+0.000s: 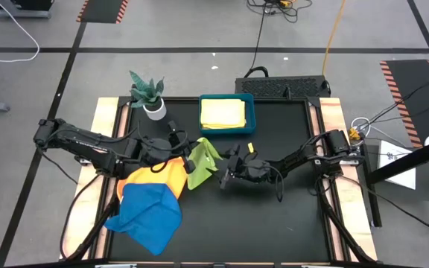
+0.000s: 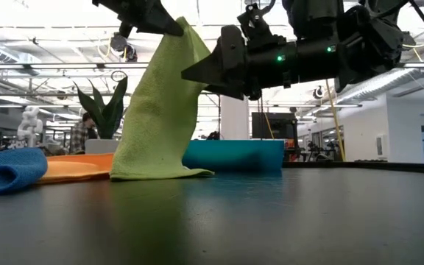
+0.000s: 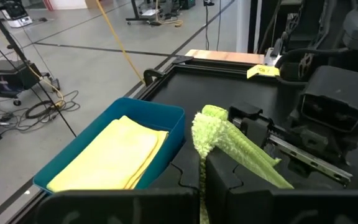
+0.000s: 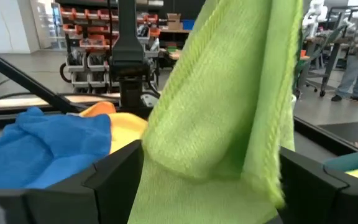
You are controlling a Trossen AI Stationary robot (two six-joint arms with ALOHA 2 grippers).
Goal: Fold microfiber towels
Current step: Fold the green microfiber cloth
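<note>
Left gripper (image 1: 187, 151): fingers pressed together on the top corner of the lime green towel (image 1: 202, 162), holding it lifted off the table (image 1: 289, 208). From that pinch the cloth hangs down in a long drape; its lower edge rests on the table surface, as the low view shows.

Right gripper (image 1: 225, 173): fingers spread wide, raised above the table, with the edge of the hanging towel between them. In the right wrist view the green cloth fills the space between the two dark fingers; whether it touches either finger cannot be told.

Orange towel (image 1: 159, 176): flat on the table, below and beside the left gripper, next to the foot of the green towel.

Blue towel (image 1: 147, 214): crumpled, lying partly over the orange one, farther from the left gripper toward the near table edge.

Yellow towel (image 1: 223, 113): folded, lying inside the teal tray (image 1: 249, 112), beyond both grippers toward the far side of the table.

Potted plant (image 1: 148, 95): standing near the tray, beyond the left gripper.
</note>
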